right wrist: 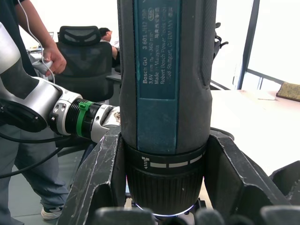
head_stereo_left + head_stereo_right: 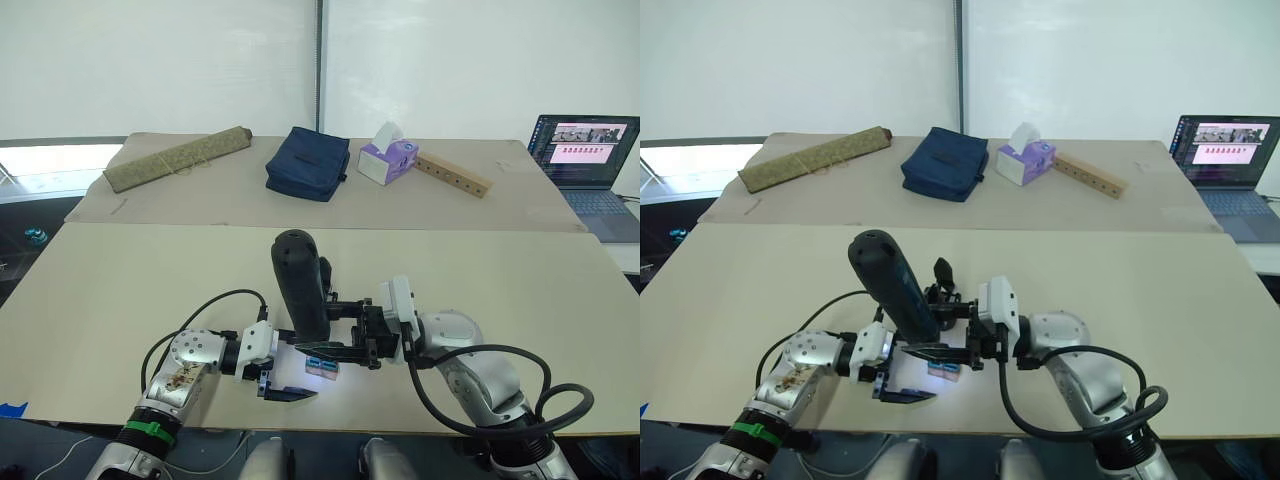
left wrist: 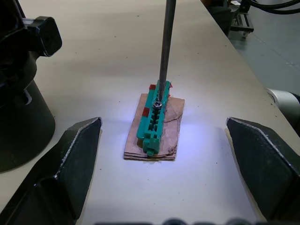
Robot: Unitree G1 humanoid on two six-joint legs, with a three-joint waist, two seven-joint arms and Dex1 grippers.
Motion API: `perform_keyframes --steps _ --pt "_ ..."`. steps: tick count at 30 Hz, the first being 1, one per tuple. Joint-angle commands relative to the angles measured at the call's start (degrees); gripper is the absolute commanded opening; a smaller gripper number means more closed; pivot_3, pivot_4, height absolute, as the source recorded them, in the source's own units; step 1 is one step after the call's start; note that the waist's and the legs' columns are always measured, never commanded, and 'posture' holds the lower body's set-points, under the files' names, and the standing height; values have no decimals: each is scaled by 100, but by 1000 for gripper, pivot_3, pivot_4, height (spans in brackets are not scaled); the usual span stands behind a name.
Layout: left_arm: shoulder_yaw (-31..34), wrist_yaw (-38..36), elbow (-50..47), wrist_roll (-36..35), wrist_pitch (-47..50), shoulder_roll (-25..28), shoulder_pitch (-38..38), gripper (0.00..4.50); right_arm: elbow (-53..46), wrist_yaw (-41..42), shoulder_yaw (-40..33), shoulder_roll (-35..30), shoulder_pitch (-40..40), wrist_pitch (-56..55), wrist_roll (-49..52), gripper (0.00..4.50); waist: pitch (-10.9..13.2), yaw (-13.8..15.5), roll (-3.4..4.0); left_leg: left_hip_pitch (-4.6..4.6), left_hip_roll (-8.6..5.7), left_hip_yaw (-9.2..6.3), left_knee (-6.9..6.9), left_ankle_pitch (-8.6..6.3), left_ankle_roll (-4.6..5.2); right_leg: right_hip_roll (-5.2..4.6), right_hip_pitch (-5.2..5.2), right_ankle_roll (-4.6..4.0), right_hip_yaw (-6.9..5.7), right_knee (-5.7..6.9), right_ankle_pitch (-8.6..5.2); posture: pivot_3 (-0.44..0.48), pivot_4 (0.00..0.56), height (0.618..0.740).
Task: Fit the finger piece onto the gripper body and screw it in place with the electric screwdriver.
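Note:
My right gripper [image 2: 318,346] is shut on the electric screwdriver [image 2: 299,285], a thick black cylinder held upright near the table's front edge. In the right wrist view its fingers [image 1: 101,173] clamp the tool's collar [image 1: 165,166]. The thin metal bit [image 3: 165,47] rests tip-down on a screw in a small green-and-tan block [image 3: 154,125]. My left gripper [image 2: 284,387] stands open just left of the block, its fingers [image 3: 75,159] on either side of it. The gripper body [image 2: 945,290], black with one pointed finger up, stands just behind the screwdriver.
At the back of the table [image 2: 120,280] lie a rolled mat [image 2: 178,158], a blue bag [image 2: 308,162], a tissue box [image 2: 387,160] and a wooden strip with holes [image 2: 455,175]. A laptop [image 2: 585,150] stands far right. A person [image 1: 28,28] stands beside my left arm.

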Motion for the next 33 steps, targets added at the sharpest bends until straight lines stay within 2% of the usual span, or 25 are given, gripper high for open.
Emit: perform_keyframes --steps 1,33 --pt "-316 -11 26 135 129 -59 121 4490 -173 -7 -89 61 -82 -134 131 1898 0 0 0 0 0 -1 0 0 0 0 0 0 0 0 0 0 150 740" --pt "-234 150 -194 63 304 66 229 4490 -63 20 -89 117 -148 -115 136 1898 0 -24 0 -1 4 -2 -1 0 0 3 -3 0 1 0 0 0 150 740"
